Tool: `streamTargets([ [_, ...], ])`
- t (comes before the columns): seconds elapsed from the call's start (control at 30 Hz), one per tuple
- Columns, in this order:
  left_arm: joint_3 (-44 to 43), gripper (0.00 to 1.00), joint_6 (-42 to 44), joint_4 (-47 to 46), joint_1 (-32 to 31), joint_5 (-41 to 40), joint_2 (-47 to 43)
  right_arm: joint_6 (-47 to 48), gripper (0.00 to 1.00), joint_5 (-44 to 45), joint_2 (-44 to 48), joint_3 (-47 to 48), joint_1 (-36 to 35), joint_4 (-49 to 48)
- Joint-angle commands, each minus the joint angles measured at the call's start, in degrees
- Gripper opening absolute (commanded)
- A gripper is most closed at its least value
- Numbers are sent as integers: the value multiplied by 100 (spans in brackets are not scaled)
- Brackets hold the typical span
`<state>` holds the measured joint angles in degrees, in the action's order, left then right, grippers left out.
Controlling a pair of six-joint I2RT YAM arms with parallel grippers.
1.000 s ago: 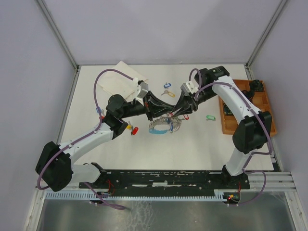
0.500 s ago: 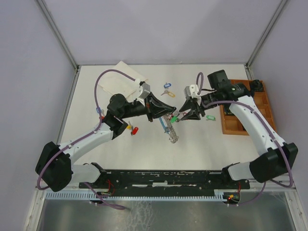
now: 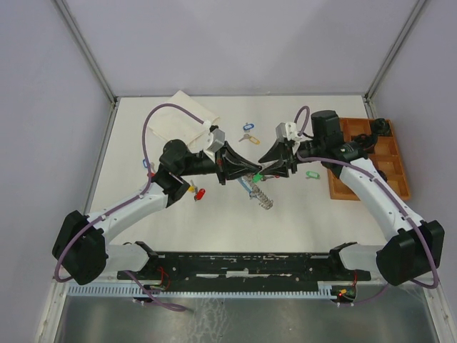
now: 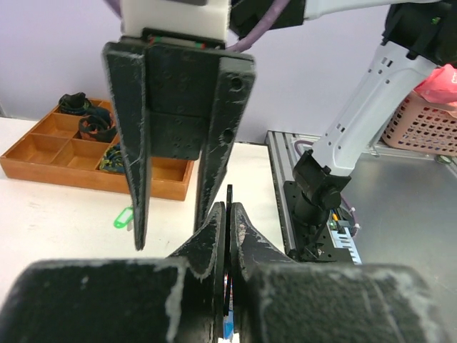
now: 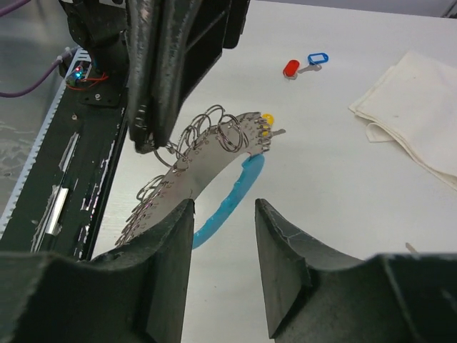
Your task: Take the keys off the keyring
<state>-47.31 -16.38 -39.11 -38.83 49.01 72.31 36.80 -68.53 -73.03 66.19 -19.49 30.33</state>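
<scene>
Left gripper [image 4: 227,214] is clamped shut on the edge of the keyring [image 5: 207,161], whose wire loops and blue band hang from it at mid-table [image 3: 300,214]. Right gripper [image 5: 223,209] is just beside the ring, fingers apart and empty. Loose tagged keys [image 3: 248,127] lie on the table.

The top camera looked steeply down from above the near edge over the whole bench [image 3: 214,221]. Each wrist camera sat close behind its own tool, facing the other: the left tool [image 4: 227,209] and right tool [image 4: 171,239] appeared in all three.
</scene>
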Motion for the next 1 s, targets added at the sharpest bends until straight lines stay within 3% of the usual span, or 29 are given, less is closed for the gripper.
streamTargets([
  [0.0, -262, 3, 91, -514, -71, 349, -81, -318, 46, -545, -86, -127, -75, -1016],
  [0.3, -400, 3, 87, -586, -192, 460, 105, 209, 45, -923, -57, -180, -281, -572],
  [0.5, -446, 3, 80, -598, -202, 517, 133, 990, 45, -1144, -205, -61, -326, 225],
  [0.8, -482, 3, 40, -639, -210, 589, 176, 3646, 45, -1360, -671, 805, -371, 3173],
  [0.97, -496, 3, 30, -642, -230, 623, 185, 6111, 45, -1468, -1278, 1582, -364, 5758],
])
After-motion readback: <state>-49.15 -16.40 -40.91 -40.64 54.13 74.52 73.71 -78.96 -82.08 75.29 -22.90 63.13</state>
